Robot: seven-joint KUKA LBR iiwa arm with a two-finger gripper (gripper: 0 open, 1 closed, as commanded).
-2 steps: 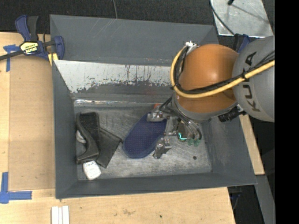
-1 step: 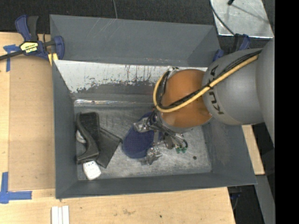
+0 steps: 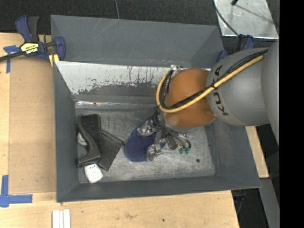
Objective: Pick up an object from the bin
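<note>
Camera view: the dark blue rounded thing (image 3: 137, 147) lies right at the jaws, partly under the fingers; whether the jaws are spread, I cannot tell.

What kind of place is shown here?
Probably a robotics lab's grasping station: a KUKA arm reaches into a grey metal bin of loose things, like a dark blue lump.

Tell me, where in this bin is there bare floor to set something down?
Bare floor lies at the back, between the black wedge-shaped object and the gripper, and in the right front corner of the bin. It is crowded on the left, round the small white object, and mid-bin by the dark blue rounded object.
</note>
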